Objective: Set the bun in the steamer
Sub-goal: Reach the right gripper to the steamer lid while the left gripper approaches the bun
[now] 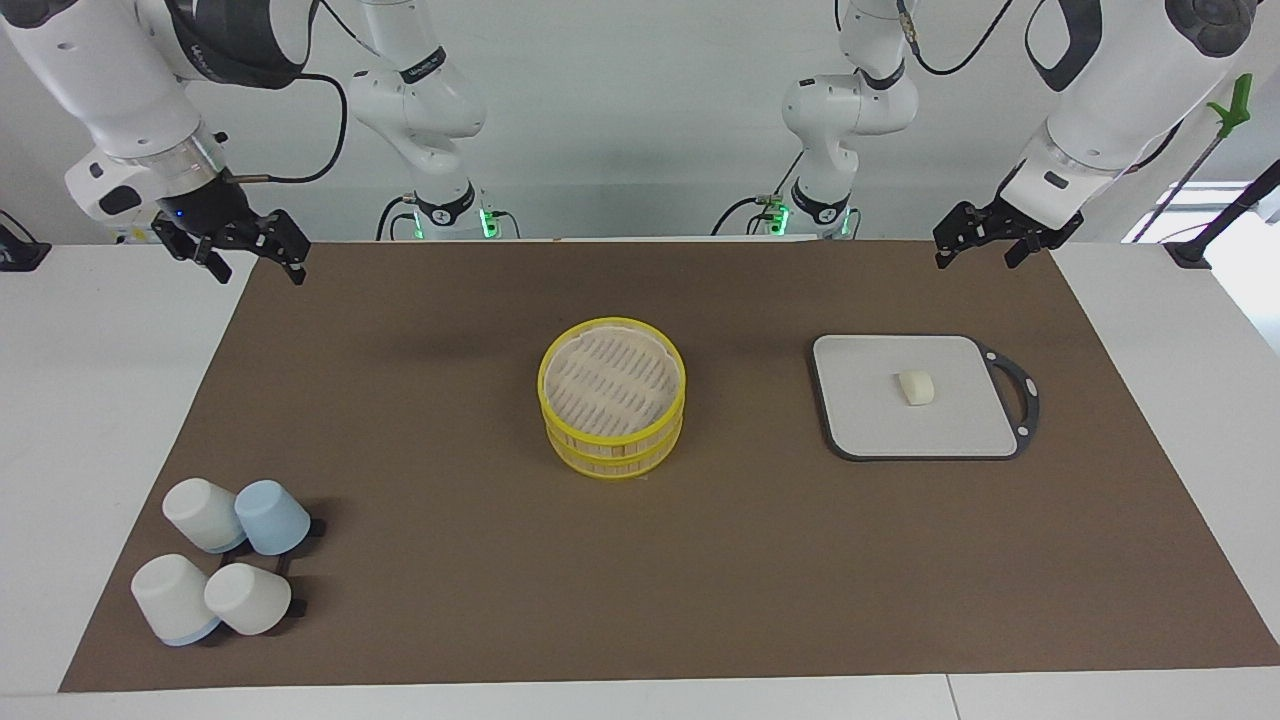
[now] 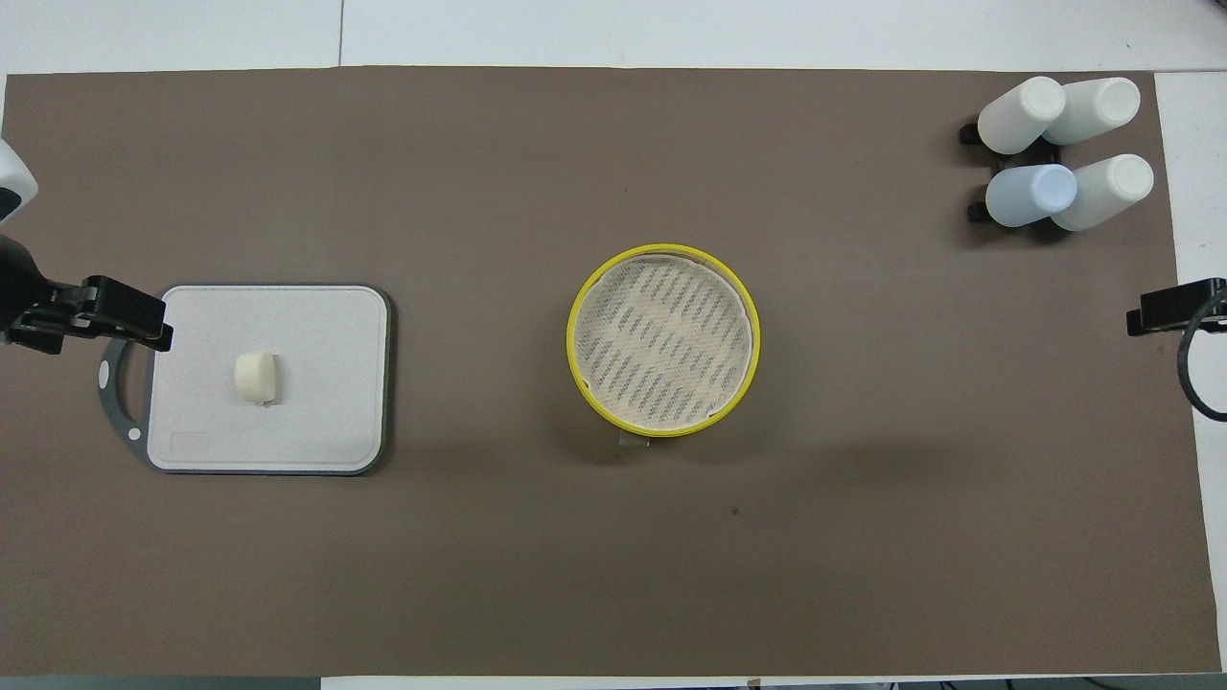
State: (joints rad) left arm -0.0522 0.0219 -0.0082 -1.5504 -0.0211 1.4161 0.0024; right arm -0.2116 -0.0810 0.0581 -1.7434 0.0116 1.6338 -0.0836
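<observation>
Overhead view shows the bun (image 2: 256, 377) at frame left awaiting pickup, steamer (image 2: 663, 340) central, left gripper (image 2: 115, 321) and right gripper (image 2: 1165, 309) both open, empty.

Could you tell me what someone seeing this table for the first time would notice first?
The yellow-rimmed bamboo steamer stands out at once, closed with its lid on in the middle of the brown mat. Next comes the small cream bun, alone on the grey board toward the left arm's end. A cluster of upturned cups sits at the right arm's end, farther from the robots, while the left claw and right claw hang open above the mat's short ends.
</observation>
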